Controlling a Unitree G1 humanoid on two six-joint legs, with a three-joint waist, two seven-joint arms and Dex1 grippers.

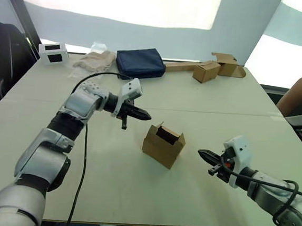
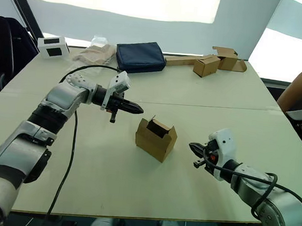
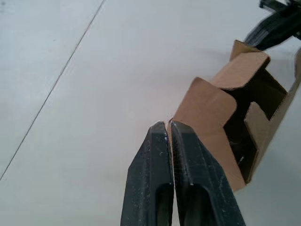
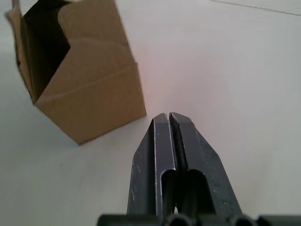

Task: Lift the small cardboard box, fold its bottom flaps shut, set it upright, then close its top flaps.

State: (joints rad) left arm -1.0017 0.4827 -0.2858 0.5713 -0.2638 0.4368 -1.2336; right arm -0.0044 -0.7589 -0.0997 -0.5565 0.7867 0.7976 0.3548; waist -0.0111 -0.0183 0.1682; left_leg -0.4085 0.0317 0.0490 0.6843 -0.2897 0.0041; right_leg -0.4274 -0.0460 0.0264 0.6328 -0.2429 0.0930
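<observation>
The left gripper (image 1: 143, 114) hangs above the table with its two fingers pressed together and nothing between them; in its wrist view the tips sit just short of the box (image 1: 163, 145), pointing at its near flap without touching it. The right gripper (image 1: 204, 154) is likewise closed and empty, low over the table on the box's other side, tips aimed at a side wall with bare tabletop between them.

The box stands near the middle of the table (image 1: 204, 104), a little toward the front edge, resting on its base with the open end up. Its top flaps stand raised and a dark hollow shows inside. It sits turned at an angle to the table's edges, one corner toward the front.

With one arm on each side of the box and both tips facing it, the pair looks set to work on it from two directions. Judging by how the box rests, it may already be upright with its bottom done, leaving the top flaps to be pushed down, though the underside is hidden. Closed fingers suit pushing a flap better than pinching one.

Toward the far edge lie a dark blue pouch (image 1: 140, 62), and near the far right corner two smaller tan boxes (image 1: 218, 68).
</observation>
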